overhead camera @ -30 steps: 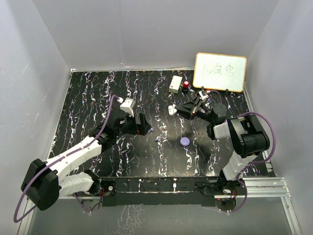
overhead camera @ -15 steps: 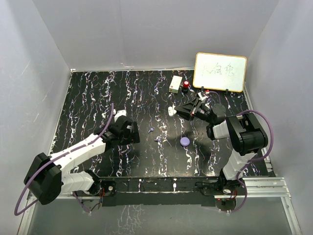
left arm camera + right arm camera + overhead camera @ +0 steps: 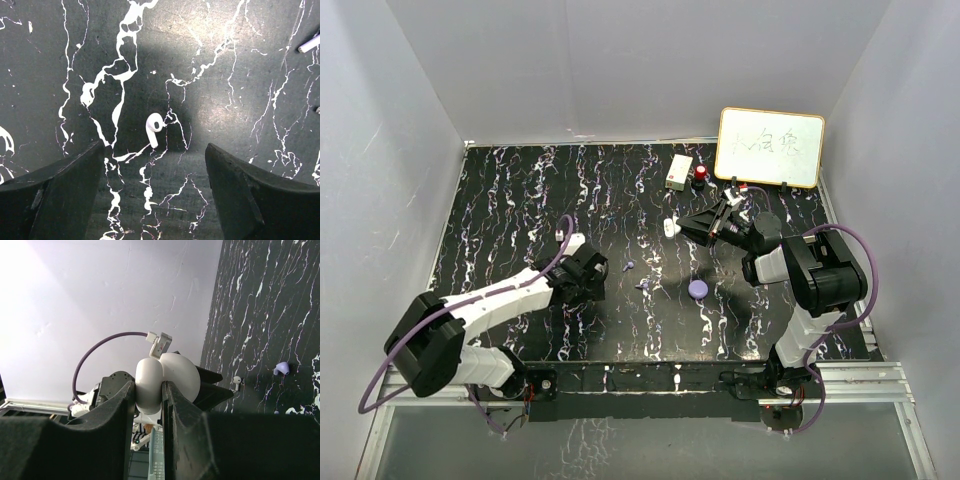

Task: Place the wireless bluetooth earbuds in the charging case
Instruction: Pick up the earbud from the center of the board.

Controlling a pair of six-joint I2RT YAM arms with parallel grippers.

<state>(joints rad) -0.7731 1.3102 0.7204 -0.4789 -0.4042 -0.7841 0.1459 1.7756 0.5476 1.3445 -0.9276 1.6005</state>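
**Glossy plastic on a marble-look counter**

The counter (image 3: 240,65) is smooth and black with white veins like stone, and it carries a soft sheen. The earbud (image 3: 154,129) is glossy white plastic. The left hand (image 3: 154,150) has fingers (image 3: 60,195) of matt black, faintly grainy plastic. In the right hand (image 3: 147,400), the charging case (image 3: 170,372) is smooth satin-white plastic. The wall (image 3: 100,290) is matt white.

White links, black joint housings on left arm (image 3: 492,300) and right arm (image 3: 775,267); purple cable (image 3: 107,338) loops off each; black wedge fingers (image 3: 55,195)
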